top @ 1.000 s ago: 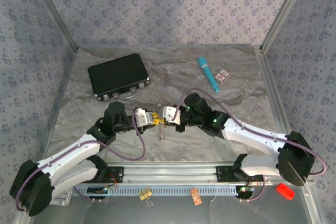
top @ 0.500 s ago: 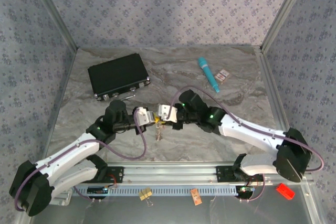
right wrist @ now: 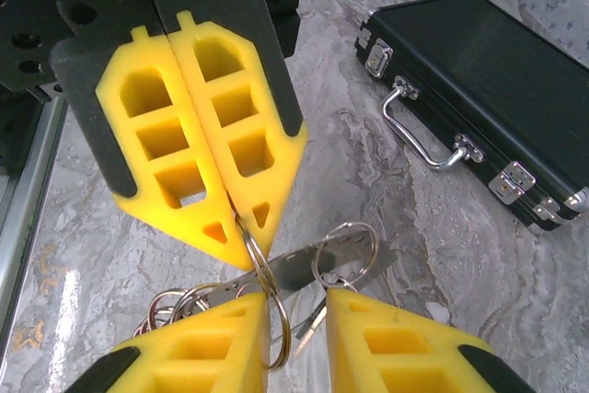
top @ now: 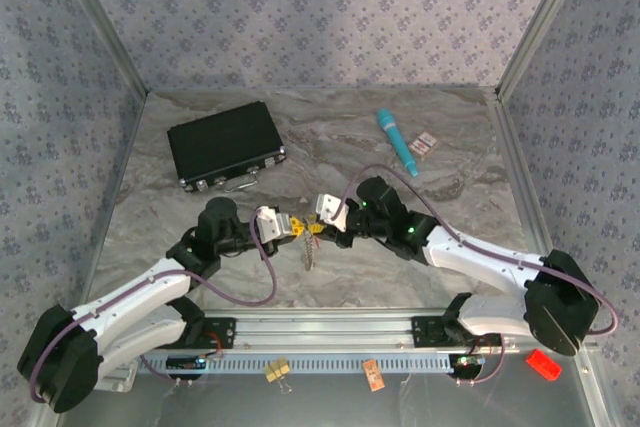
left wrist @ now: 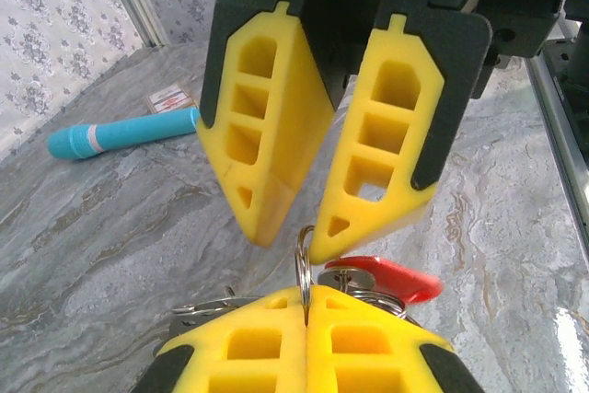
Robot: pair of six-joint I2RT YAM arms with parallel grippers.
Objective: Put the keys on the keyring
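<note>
On the marble table, at far left, a black case lying flat and shut, handle toward the arms; further right a teal stick with two small cards just beside it, all well apart from the grippers. Reaching in low from the left with elbow bent, left gripper clamped tight on the keyring; coming in from the right, bent likewise and meeting it tip to tip, right gripper with jaws a narrow way apart, rings and a flat key showing in the gap. Keyring mid-table between the two, held upright and seen edge-on from the left wrist, keys and a red tag hanging below, long axis running toward the near edge in the top view
</note>
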